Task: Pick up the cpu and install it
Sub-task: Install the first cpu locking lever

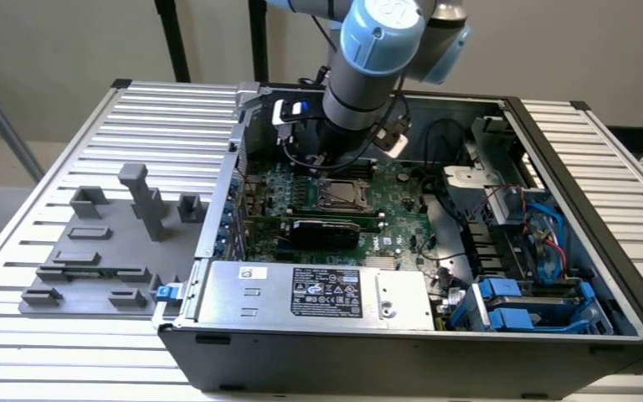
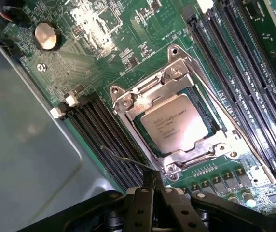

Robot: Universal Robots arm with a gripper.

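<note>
- Clenched black tool [image 2: 153, 181], fingers pressed together and empty, cut off by the wrist view's edge; hidden behind the arm in the exterior view.
- Just beyond its tips, flat square silvery-topped cpu [image 2: 174, 123], seated in the metal-framed socket [image 2: 128, 99] on the green motherboard [image 2: 80, 63]; printed lettering unreadable.
- Farther off, outside the open computer case [image 1: 411, 347], grey plastic fixture blocks [image 1: 110, 243] on the ribbed metal desk [image 1: 177, 109].

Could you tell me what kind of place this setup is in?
Probably a robotics lab or test cell for computer assembly: an open PC case lies on a slatted aluminium table, with grey fixture blocks beside it and the cpu in its socket.
</note>
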